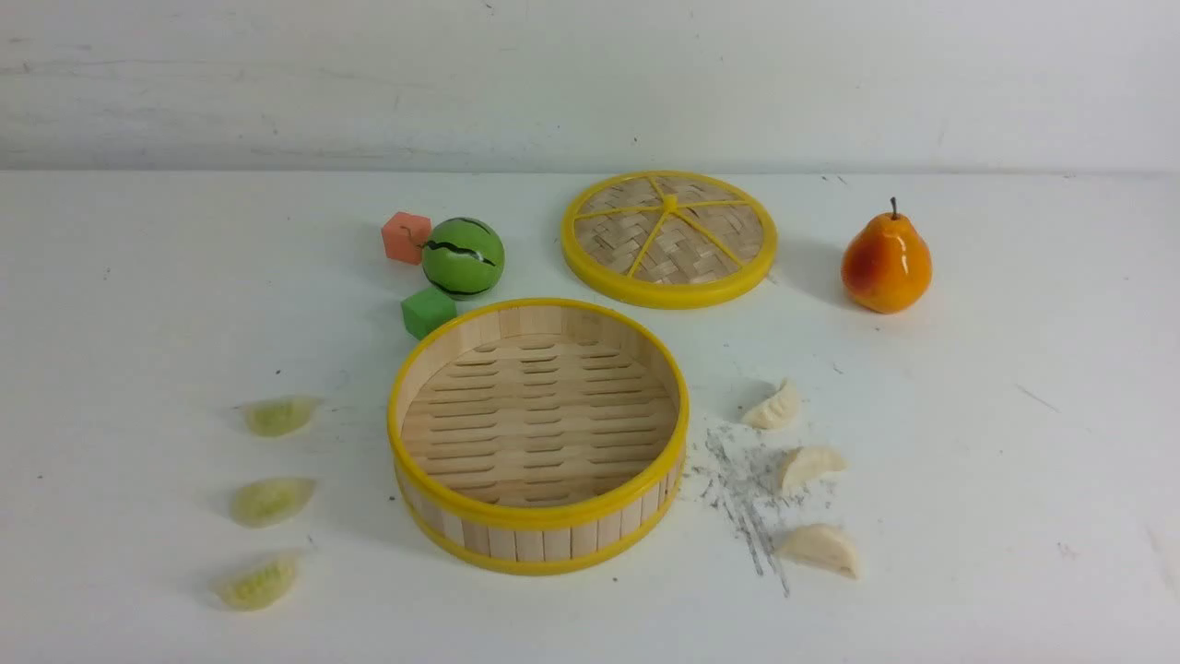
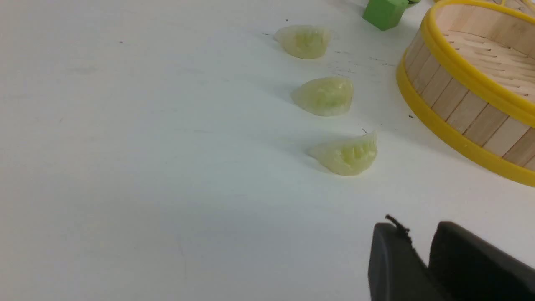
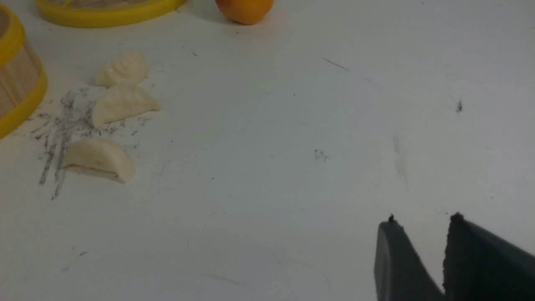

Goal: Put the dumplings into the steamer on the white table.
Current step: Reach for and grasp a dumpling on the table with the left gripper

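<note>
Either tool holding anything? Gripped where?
Nothing held. The left tool and right tool both show an empty gap between their tips; the dumplings all lie on the table.

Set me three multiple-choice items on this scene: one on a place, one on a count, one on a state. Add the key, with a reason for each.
1. Where do the pale green dumplings lie?
A. on the white table, left of the steamer
B. inside it
C. piled in one heap

2. How many cream-white dumplings are there?
A. two
B. three
C. five

3. The steamer is:
A. covered
B. full of dumplings
C. uncovered and empty

Key: 1 A, they lie apart in a row on the table at the steamer's left. 2 B, three lie in a row at its right. 3 C, its slatted floor is bare and the woven lid lies behind it.
</note>
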Available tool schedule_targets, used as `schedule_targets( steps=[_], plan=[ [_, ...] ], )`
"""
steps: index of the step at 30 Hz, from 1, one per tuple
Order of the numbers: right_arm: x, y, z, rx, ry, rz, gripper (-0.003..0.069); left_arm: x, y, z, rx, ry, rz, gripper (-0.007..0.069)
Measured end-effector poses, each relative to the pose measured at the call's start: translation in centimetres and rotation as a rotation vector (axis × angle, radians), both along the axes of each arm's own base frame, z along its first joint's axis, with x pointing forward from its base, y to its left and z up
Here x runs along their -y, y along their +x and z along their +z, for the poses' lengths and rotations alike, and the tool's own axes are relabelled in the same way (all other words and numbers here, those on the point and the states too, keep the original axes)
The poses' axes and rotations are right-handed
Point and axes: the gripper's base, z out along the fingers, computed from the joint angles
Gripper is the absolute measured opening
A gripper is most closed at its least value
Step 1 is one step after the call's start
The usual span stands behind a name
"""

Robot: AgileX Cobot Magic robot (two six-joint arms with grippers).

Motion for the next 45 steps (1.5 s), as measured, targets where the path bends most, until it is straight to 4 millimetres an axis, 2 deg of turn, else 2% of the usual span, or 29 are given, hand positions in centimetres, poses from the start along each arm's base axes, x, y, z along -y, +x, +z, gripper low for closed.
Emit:
schedule_targets(
  steps=[26,37,41,45],
  plan=[
    [0.0,0.0,0.0,0.000,0.000,0.000,0.0221,0.0,0.0,0.0,0.000,0.000,0.000,0.0154],
    [0.0,0.0,0.0,0.000,-0.004,0.000,0.0221,-0.1,0.0,0.0,0.010,0.061,-0.004,0.0165],
    [0.2,0.0,0.0,0.004,-0.066,-0.005,0.0221,-0.1,0.2,0.5,0.059,0.064,-0.003,0.0167],
    [0.2,0.3,0.7,0.098,-0.116,0.005,0.0222,-0.1,0.5,2.0,0.233,0.054,0.002,0.0174]
  ],
)
